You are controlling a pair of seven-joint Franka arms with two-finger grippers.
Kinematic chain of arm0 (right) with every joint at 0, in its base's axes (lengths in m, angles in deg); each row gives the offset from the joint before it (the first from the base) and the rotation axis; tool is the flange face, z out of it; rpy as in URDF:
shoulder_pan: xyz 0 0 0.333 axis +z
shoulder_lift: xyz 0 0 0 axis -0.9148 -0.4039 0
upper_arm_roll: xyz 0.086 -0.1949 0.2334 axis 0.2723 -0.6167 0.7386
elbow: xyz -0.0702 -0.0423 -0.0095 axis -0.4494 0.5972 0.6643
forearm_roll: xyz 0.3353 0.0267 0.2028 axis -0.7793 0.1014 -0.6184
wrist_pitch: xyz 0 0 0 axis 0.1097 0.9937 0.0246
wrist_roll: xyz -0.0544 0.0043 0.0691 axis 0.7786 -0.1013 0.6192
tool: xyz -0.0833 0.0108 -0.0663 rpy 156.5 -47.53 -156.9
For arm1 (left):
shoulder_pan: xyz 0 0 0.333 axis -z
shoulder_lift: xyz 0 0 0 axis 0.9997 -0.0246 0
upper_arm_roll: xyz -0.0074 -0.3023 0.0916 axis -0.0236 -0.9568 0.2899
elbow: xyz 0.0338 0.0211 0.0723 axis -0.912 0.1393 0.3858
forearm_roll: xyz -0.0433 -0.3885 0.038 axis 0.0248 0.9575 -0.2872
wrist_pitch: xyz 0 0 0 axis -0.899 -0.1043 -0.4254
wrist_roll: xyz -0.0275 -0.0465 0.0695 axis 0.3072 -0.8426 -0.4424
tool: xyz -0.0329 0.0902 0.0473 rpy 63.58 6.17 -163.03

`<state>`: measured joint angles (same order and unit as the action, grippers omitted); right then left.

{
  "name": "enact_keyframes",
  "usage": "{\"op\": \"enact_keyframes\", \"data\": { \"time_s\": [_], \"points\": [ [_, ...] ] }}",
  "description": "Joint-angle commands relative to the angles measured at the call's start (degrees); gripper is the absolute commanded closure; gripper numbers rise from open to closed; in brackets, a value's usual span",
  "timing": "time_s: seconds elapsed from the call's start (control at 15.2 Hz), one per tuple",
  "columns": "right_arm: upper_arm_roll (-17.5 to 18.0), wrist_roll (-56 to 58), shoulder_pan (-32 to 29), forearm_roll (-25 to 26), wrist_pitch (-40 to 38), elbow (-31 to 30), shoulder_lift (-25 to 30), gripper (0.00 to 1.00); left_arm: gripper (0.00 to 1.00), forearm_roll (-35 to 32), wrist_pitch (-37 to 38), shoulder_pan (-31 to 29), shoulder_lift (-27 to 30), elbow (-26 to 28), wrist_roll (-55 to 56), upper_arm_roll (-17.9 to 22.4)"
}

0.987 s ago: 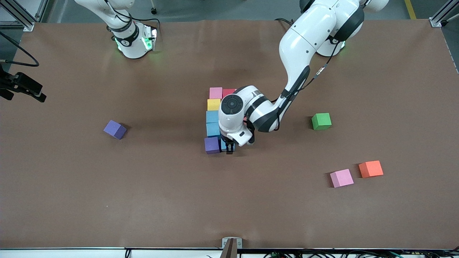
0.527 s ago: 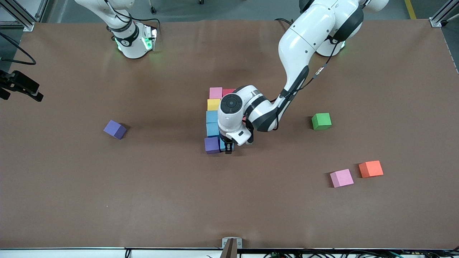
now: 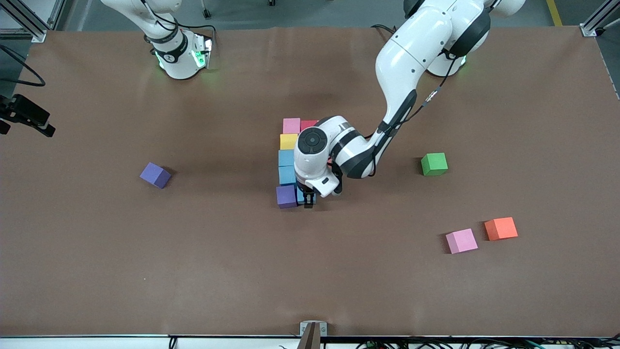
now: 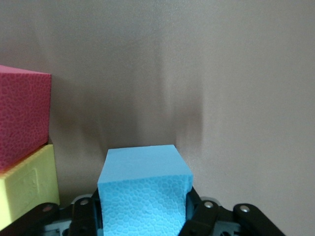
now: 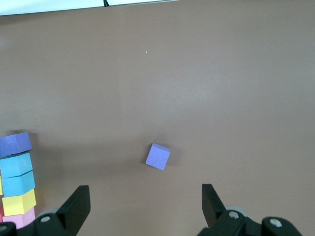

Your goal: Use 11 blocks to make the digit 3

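The figure is a column of cubes: pink [image 3: 291, 125], red [image 3: 308, 124], yellow [image 3: 288, 141], two light blue [image 3: 286, 158] and purple [image 3: 286, 196]. My left arm hides part of it. My left gripper [image 3: 308, 200] is shut on a light blue block [image 4: 142, 189], held low beside that purple cube. The left wrist view also shows a red cube [image 4: 22, 115] and a yellow cube [image 4: 24, 187] beside it. My right gripper [image 5: 142, 189] is open and empty, high over a loose purple block [image 5: 158, 156], which also shows in the front view [image 3: 155, 175].
A green block [image 3: 434, 164], a pink block [image 3: 461, 241] and an orange cube [image 3: 501, 228] lie loose toward the left arm's end. A black part with cables [image 3: 26, 116] hangs over the table edge at the right arm's end.
My left gripper with the light blue block has shifted very slightly toward the purple cube of the figure. The black part at the table edge has drifted outward.
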<state>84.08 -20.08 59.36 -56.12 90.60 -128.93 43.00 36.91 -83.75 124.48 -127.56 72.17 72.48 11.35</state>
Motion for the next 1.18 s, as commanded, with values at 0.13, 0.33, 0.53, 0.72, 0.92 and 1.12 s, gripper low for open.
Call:
{"op": "enact_keyframes", "data": {
  "time_s": [0.13,0.33,0.53,0.72,0.92,1.12],
  "points": [
    [0.4,0.0,0.2,-0.1,-0.2,0.4,-0.3,0.00,0.00,-1.5,-0.7,0.0,0.4,-0.5,0.3,0.3],
    [0.4,0.0,0.2,-0.1,-0.2,0.4,-0.4,0.00,0.00,-1.4,-0.6,-0.1,1.3,-0.6,0.5,0.3],
    [0.5,0.0,-0.2,-0.1,-0.3,0.5,-0.3,0.00,0.00,-1.4,0.0,-0.5,2.5,-0.6,0.4,0.2],
    [0.4,0.1,-0.1,-0.1,-0.4,0.5,-0.3,0.00,0.00,-1.3,0.7,-0.7,3.9,-0.6,0.3,0.0],
    [0.4,0.1,-0.2,-0.1,-0.4,0.5,-0.3,0.00,0.00,-1.1,2.9,-1.3,5.4,-0.7,-1.9,-0.1],
    [0.4,0.0,0.8,0.3,-0.3,0.4,-0.4,0.00,0.00,-0.7,5.9,-2.5,7.1,-0.7,-6.0,-0.1]
  ]
}}
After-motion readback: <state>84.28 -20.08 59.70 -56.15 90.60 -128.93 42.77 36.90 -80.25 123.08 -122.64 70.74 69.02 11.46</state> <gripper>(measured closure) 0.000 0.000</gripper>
